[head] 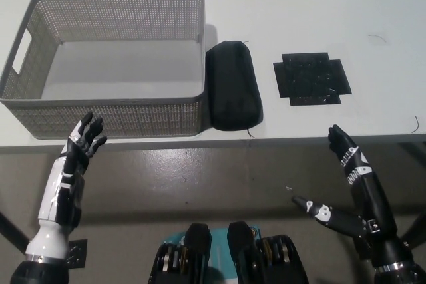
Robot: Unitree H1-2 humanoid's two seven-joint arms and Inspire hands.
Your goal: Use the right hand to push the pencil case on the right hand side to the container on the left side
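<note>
Right hand (pixel 351 184) open (fingers together) below the table edge (pixel 299 139)

The black right hand (pixel 349 177) is hovering at the lower right, holding nothing, its fingers (pixel 339 139) reaching straight forward and its thumb jutting out toward the left. The white left hand (pixel 78 147) is resting raised at the lower left, empty too, with fingers spread apart and pointing up-forward.

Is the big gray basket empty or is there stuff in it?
Empty. Only the bare floor of the gray basket shows inside its mesh walls. The black pencil case lies outside, against its right wall.
</note>
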